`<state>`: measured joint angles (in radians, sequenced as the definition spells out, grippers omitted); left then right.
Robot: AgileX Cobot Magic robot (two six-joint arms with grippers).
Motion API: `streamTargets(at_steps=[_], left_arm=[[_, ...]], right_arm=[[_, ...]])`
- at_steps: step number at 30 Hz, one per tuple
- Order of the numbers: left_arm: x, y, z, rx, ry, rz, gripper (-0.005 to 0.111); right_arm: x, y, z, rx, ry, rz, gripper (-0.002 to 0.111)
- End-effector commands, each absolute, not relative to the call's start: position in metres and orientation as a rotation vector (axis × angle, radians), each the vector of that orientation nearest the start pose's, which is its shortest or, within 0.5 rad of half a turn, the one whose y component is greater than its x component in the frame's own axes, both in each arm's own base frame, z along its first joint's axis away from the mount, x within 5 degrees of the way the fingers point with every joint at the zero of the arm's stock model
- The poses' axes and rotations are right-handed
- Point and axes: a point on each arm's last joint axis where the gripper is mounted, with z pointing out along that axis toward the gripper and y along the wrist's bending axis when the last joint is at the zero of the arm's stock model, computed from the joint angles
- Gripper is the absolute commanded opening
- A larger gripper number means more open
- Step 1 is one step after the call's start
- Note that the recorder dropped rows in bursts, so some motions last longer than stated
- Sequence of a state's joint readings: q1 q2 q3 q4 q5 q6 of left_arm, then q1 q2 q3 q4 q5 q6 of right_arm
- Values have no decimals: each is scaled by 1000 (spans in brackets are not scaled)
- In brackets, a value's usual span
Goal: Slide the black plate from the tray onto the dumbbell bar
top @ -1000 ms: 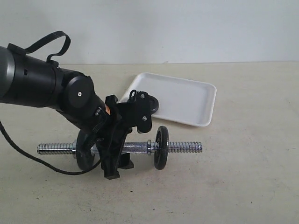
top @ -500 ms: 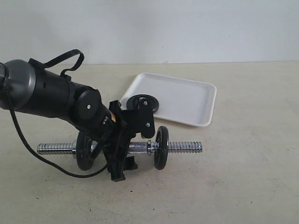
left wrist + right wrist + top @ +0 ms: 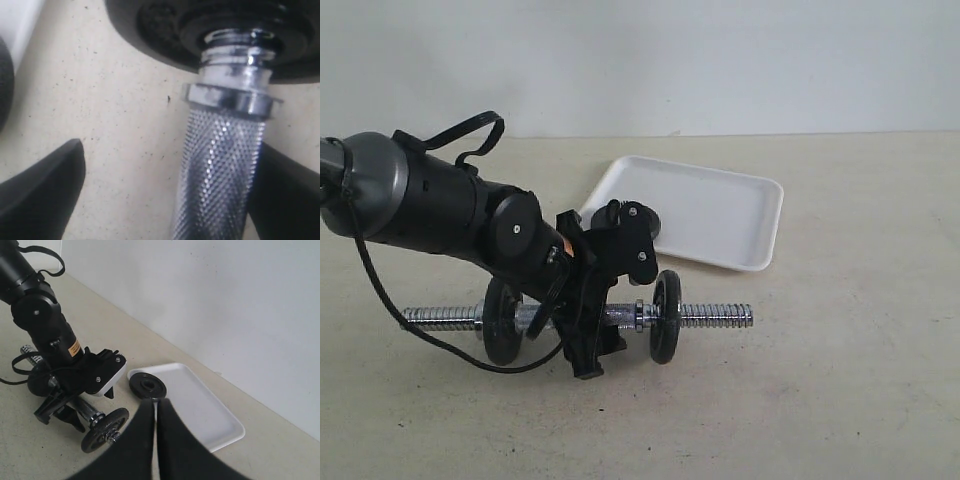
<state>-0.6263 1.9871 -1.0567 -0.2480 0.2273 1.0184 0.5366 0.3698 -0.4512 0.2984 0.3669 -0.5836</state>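
The dumbbell bar (image 3: 705, 316) lies on the table with two dark discs (image 3: 666, 316) on it. My left gripper (image 3: 586, 352) is down over its knurled middle (image 3: 220, 170). It is open, with the bar between the fingers (image 3: 45, 192) and close against one of them. The black plate (image 3: 147, 386) lies flat in the near corner of the white tray (image 3: 200, 407). In the exterior view the plate (image 3: 652, 226) is mostly hidden behind the left wrist. My right gripper (image 3: 155, 407) hangs high above, shut and empty, and is outside the exterior view.
The tray (image 3: 720, 212) sits behind the bar, towards the back wall. A black cable (image 3: 390, 300) trails from the left arm onto the table beside the bar's left threaded end (image 3: 435, 318). Bare beige table lies in front and to the right.
The left arm has shifted right along the bar, and its gripper now sits closer to the right-hand disc. The bar, tray and plate have not moved.
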Motion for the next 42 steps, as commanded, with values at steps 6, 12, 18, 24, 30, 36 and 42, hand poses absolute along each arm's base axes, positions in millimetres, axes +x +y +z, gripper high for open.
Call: streamTargets(at_steps=[6, 12, 18, 24, 30, 36, 42], left_arm=[[298, -227, 110, 1624, 2111, -111, 51], [298, -227, 110, 1629, 2115, -115, 23], [298, -228, 110, 1613, 2117, -117, 5], [299, -229, 110, 1572, 2137, -138, 4], [300, -230, 114, 1510, 2153, -160, 4], [302, -232, 134, 1452, 2118, -172, 4], [301, -230, 158, 1433, 2056, -165, 4]], right_arm=[[66, 51, 310, -790, 1565, 261, 0], [66, 51, 310, -790, 1565, 261, 0], [66, 51, 310, -790, 1565, 261, 0], [66, 51, 310, -790, 1565, 261, 0], [66, 51, 310, -790, 1565, 261, 0], [66, 51, 310, -790, 1565, 261, 0], [66, 51, 310, -790, 1565, 261, 0]])
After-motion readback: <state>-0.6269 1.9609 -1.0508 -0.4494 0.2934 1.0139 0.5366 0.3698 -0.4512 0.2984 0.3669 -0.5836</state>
